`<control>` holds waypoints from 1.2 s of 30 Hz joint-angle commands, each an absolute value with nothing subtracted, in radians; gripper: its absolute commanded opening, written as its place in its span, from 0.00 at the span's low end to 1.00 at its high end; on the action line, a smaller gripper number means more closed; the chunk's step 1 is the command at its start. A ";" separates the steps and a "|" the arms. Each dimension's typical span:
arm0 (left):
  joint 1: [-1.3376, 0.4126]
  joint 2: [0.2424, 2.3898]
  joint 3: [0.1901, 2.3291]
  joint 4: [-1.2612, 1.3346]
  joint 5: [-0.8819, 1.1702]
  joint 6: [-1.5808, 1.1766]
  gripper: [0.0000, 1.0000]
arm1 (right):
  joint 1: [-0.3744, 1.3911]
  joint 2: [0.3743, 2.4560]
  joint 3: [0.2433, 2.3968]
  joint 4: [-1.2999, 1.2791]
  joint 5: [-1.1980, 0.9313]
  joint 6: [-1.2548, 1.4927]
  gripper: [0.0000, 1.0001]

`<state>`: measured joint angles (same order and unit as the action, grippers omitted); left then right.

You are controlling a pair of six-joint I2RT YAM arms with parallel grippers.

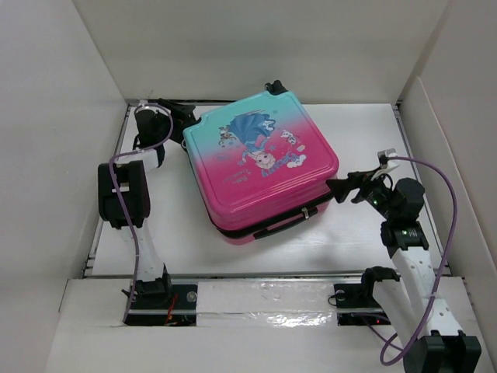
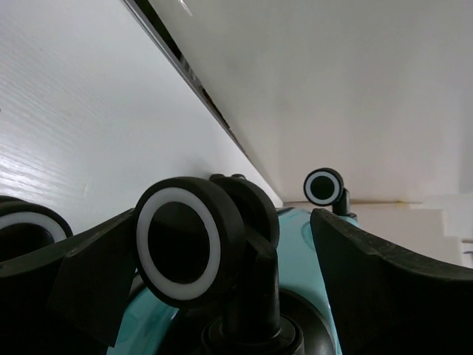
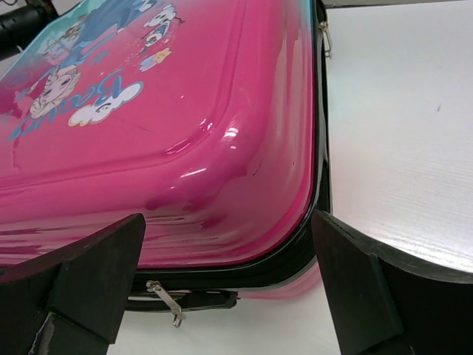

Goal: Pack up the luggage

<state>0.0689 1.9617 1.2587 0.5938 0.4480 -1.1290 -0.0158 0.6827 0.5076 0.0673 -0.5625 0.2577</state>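
The luggage (image 1: pixel 260 167), a pink-to-teal suitcase with a princess print, lies flat and closed in the middle of the table. My left gripper (image 1: pixel 180 116) is open at its teal far-left corner. In the left wrist view its jaws (image 2: pixel 229 277) stand wide on either side of a black-and-white wheel (image 2: pixel 185 242), and a second wheel (image 2: pixel 324 186) shows further off. My right gripper (image 1: pixel 340 189) is open at the pink right corner. In the right wrist view (image 3: pixel 229 288) the jaws straddle that corner (image 3: pixel 222 148) just above the black zip seam. A metal zip pull (image 3: pixel 166 299) hangs near the left finger.
White walls enclose the table (image 1: pixel 373 140) at the back and both sides. A taped rail (image 1: pixel 256 299) runs along the near edge by the arm bases. Purple cables (image 1: pixel 443 225) loop off both arms. A carry handle (image 1: pixel 272 227) sits on the suitcase's front side.
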 commanded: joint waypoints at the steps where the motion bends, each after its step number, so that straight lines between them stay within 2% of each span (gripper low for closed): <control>1: 0.043 1.945 1.227 0.840 0.457 -1.241 0.91 | -0.002 0.655 0.509 0.075 -0.601 0.249 1.00; 2: 0.043 1.933 1.215 0.885 0.445 -1.252 0.86 | -0.002 0.649 0.511 0.071 -0.606 0.250 1.00; 5: 0.043 1.898 1.160 0.968 0.391 -1.299 0.79 | 0.008 0.624 0.514 0.057 -0.620 0.256 1.00; 9: 0.043 1.841 1.143 1.011 0.380 -1.328 0.75 | 0.018 0.612 0.528 0.040 -0.646 0.259 1.00; 25: 0.023 1.644 1.308 0.761 0.410 -1.345 0.72 | 0.055 0.624 0.580 0.025 -0.660 0.256 1.00; 28: 0.014 1.647 1.318 0.694 0.403 -1.298 0.74 | 0.064 0.634 0.580 0.012 -0.644 0.249 1.00; 32: 0.026 1.676 1.284 0.556 0.365 -1.171 0.86 | 0.086 0.618 0.571 0.003 -0.611 0.241 1.00; 36: 0.060 1.733 1.299 0.431 0.312 -1.063 0.92 | 0.104 0.614 0.587 -0.031 -0.595 0.227 1.00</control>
